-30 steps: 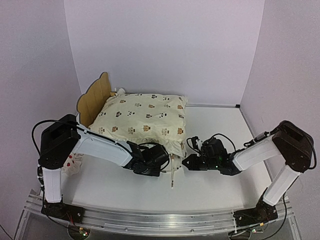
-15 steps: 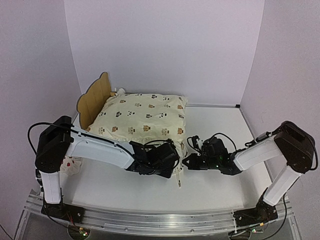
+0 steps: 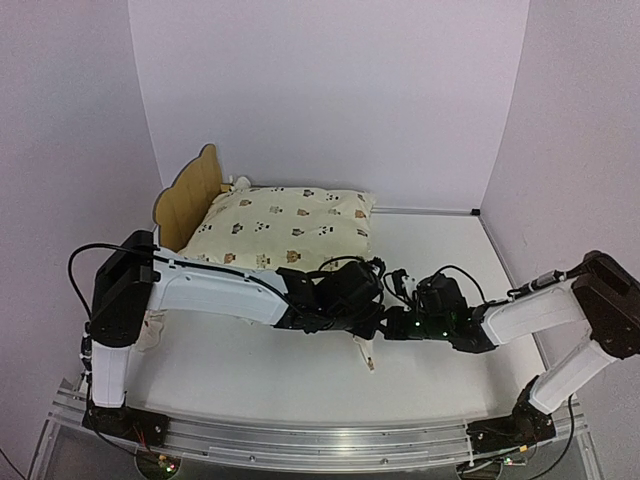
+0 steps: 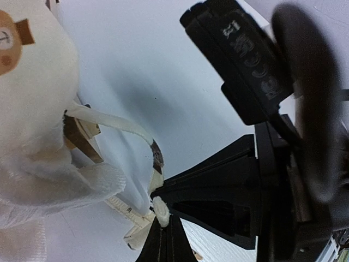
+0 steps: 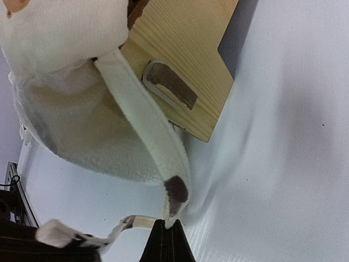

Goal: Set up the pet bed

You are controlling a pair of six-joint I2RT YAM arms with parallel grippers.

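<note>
The pet bed (image 3: 190, 195) stands at the back left, its plywood headboard rising at the left end of the cream bear-print cushion (image 3: 290, 232) that lies on it. At the bed's near right corner my two grippers meet tip to tip. The left gripper (image 3: 372, 318) is shut on the end of a cream tie strap (image 4: 117, 123) that comes from the cushion. The right gripper (image 5: 168, 225) is shut on another cream strap (image 5: 152, 136), just below its brown patch. A plywood panel (image 5: 185, 71) of the bed shows behind that strap. A loose strap end (image 3: 365, 352) hangs onto the table.
A small white pillow (image 3: 150, 330) lies at the left, mostly hidden behind the left arm. White walls close the table at the back and on both sides. Bare white tabletop (image 3: 440, 250) stretches right of the bed.
The left arm has swung right along the bed's front, carrying its strap up to the right gripper. The right gripper has shut on its strap.
</note>
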